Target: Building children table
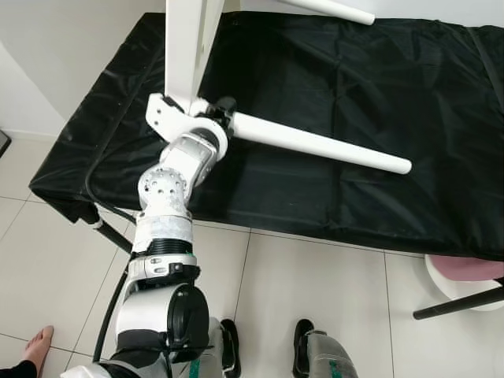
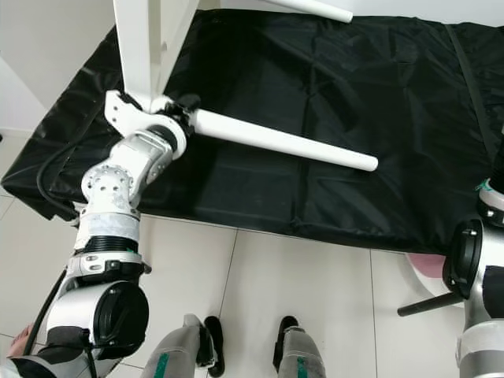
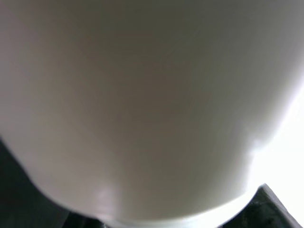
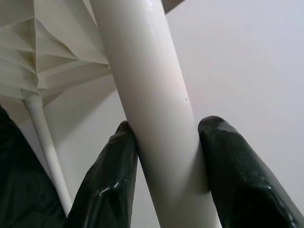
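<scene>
Left gripper (image 1: 223, 110) was closed around the base of a white table leg (image 1: 315, 142), which jutted out over the black-covered bed (image 1: 354, 79) from the upturned white tabletop (image 1: 185, 47). Right gripper (image 4: 166, 161) pinched another white leg (image 4: 152, 95) between its two black fingers (image 4: 107, 185), beside the tabletop's ribbed underside (image 4: 42, 47)

White table leg (image 1: 319, 144), black cloth (image 1: 378, 94)
</scene>
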### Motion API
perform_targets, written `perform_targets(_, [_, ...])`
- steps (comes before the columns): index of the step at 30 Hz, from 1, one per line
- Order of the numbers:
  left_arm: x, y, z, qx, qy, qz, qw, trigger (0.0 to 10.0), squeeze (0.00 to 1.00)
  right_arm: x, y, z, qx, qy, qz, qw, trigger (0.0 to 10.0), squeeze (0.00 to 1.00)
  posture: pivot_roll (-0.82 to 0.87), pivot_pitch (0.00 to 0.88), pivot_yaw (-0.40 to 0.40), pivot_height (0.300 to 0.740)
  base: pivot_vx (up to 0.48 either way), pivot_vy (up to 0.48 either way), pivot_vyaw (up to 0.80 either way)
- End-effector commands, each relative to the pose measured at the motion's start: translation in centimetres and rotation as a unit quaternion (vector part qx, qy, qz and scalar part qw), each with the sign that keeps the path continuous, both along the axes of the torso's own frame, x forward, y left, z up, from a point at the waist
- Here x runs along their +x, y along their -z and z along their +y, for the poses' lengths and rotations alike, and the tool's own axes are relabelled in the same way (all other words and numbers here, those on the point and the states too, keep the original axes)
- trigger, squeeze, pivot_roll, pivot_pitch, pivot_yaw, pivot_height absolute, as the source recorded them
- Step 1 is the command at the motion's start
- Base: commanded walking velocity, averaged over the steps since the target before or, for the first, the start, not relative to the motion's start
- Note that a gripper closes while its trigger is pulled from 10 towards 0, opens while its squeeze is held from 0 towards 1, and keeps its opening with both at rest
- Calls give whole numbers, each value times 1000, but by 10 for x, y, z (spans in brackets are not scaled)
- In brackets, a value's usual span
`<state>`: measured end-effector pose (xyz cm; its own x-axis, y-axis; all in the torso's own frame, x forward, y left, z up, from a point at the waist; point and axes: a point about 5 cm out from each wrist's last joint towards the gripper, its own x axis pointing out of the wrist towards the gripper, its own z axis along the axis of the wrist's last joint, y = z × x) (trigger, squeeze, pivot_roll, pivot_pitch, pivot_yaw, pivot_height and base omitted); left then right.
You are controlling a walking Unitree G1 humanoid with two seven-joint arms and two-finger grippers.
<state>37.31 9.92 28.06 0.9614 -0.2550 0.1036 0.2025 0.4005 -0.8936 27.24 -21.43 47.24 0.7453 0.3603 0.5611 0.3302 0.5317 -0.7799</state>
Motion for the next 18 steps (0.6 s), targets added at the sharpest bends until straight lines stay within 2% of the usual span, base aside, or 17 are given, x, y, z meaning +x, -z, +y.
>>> perform_targets(1, [-16, -64, 6, 13, 7, -158, 987, 0, 0, -4, -3, -38, 124, 48, -29, 991, 0, 0, -125, 169, 151, 740, 0, 0, 0])
perform_targets(4, [-25, -97, 11, 35, 6, -213, 977, 0, 0, -2, 6, -48, 150, 74, -30, 985, 0, 0, -112, 171, 150, 740, 0, 0, 0])
perform_targets(7, [-28, -105, 10, 41, 9, -226, 973, 0, 0, -1, 10, -50, 154, 80, -25, 984, 0, 0, -112, 171, 150, 740, 0, 0, 0])
perform_targets(8, [-30, -114, 10, 53, 7, -237, 970, 0, 0, 0, 16, -53, 166, 88, -20, 982, 0, 0, -99, 175, 151, 740, 0, 0, 0])
perform_targets(9, [-30, -114, 10, 53, 7, -237, 970, 0, 0, 0, 16, -53, 166, 88, -20, 982, 0, 0, -99, 175, 151, 740, 0, 0, 0])
perform_targets(10, [-32, -125, 10, 67, 10, -250, 966, 0, 0, 2, 26, -61, 193, 103, -17, 976, 0, 0, -85, 179, 142, 740, 0, 0, 0])
perform_targets(11, [-32, -125, 10, 67, 10, -250, 966, 0, 0, 2, 26, -61, 193, 103, -17, 976, 0, 0, -85, 179, 142, 740, 0, 0, 0])
perform_targets(13, [-40, -152, 6, 102, 26, -297, 949, 0, 0, 9, 58, -76, 235, 137, 6, 962, 0, 0, -69, 184, 133, 740, 0, 0, 0])
perform_targets(16, [-43, -160, 4, 113, 31, -314, 942, 0, 0, 11, 70, -81, 243, 152, 17, 958, 0, 0, -69, 184, 133, 740, 0, 0, 0])
perform_targets(18, [-49, -174, -1, 130, 43, -338, 931, 0, 0, 19, 104, -83, 288, 152, 46, 944, 0, 0, -45, 188, 124, 740, 0, 0, 0])
